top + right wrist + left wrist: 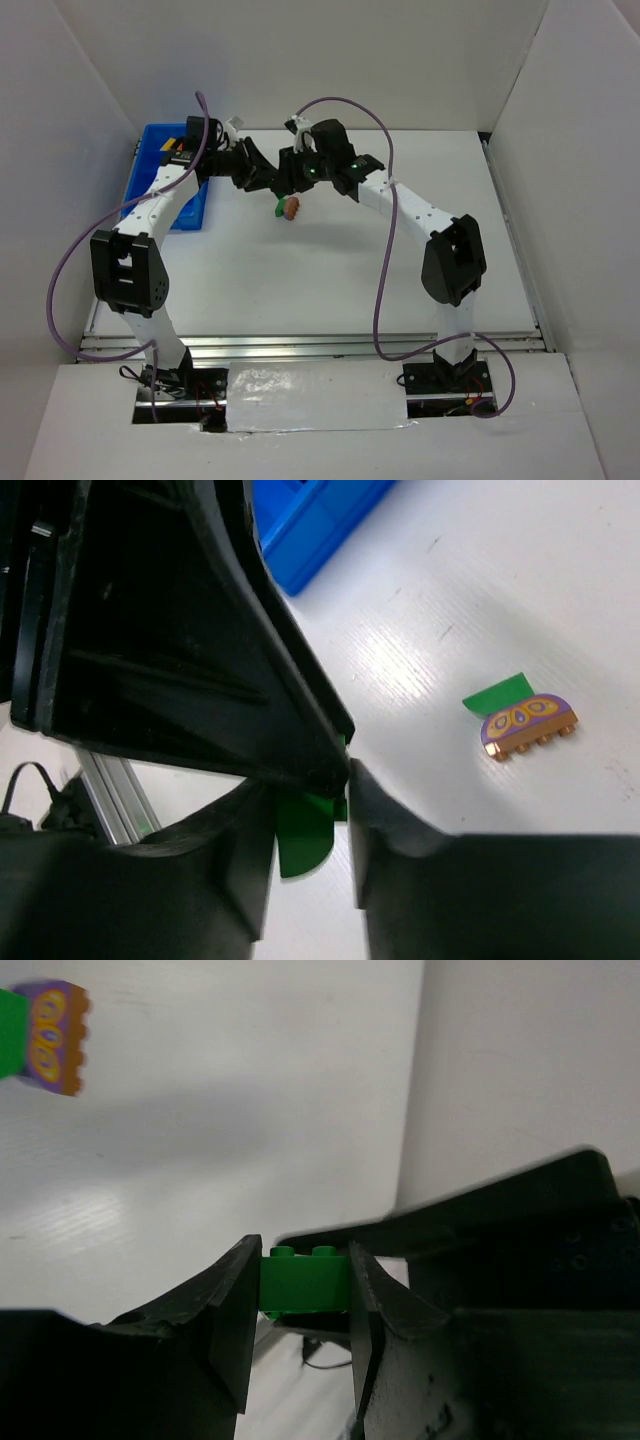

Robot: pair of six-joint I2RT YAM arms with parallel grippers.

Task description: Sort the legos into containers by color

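So the small glossy green plastic brick [305, 1280], studs up, is held off the table around the middle, clenched between the flat black pads of my left gripper [300, 1305]. My right gripper [310, 825] is opening around the same green piece from the other side. I'm guessing handover or pull-apart, since the bright blue ridged plastic bin [310, 520] sits well apart at the far left. The purple oval piece with an orange studded edge [528, 723] and its green leaf-shaped tab [497, 695] lie flat on the matte white table [400, 260] nearby, not sorted yet.
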